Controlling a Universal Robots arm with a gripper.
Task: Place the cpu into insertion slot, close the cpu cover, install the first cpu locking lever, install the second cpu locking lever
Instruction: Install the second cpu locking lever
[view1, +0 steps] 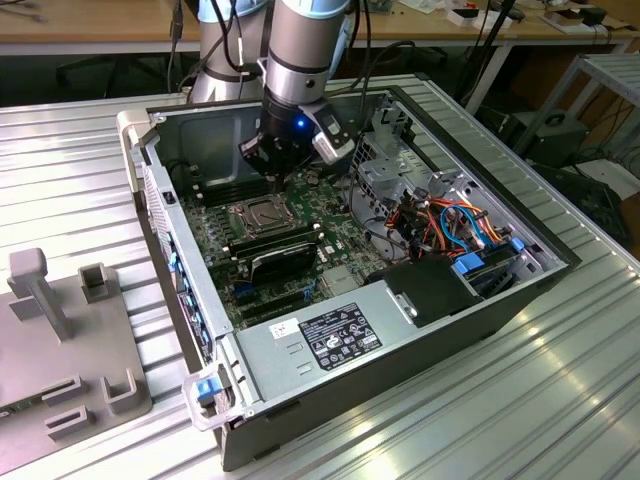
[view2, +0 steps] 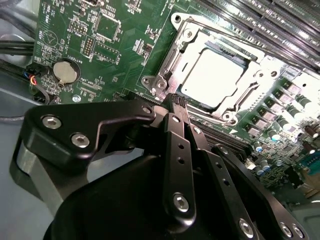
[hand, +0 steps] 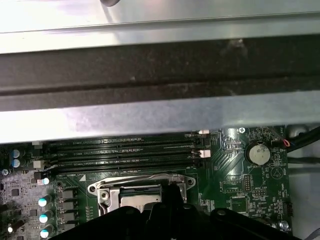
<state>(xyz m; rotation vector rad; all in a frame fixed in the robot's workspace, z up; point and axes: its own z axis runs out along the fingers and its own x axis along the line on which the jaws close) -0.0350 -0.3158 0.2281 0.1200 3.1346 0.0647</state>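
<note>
Two of four steps apparently done, judging from the second wrist view. Lies flat inside the insertion slot, silver top bright and level: cpu, placed. Sits down over it, framing the chip through its square cut-out and looking closed rather than raised: cpu cover.

Less certain about the locking levers. Looks as if thin metal rods run along the edges of the socket frame, but cannot tell whether either is hooked under its catch. Best counted as unfinished.

Hovers low over the green motherboard at the socket's far side, just beside the cover's edge: gripper. Fingers drawn narrow, tips together, gripping nothing visible. Cannot tell whether the tips touch the frame or stop just short.

Seen in the exterior view hanging inside the open computer case, with the gripper just beyond the socket. Appear well apart and untouched: long black memory slots in the first wrist view, round coin battery across the board from the socket.
</note>
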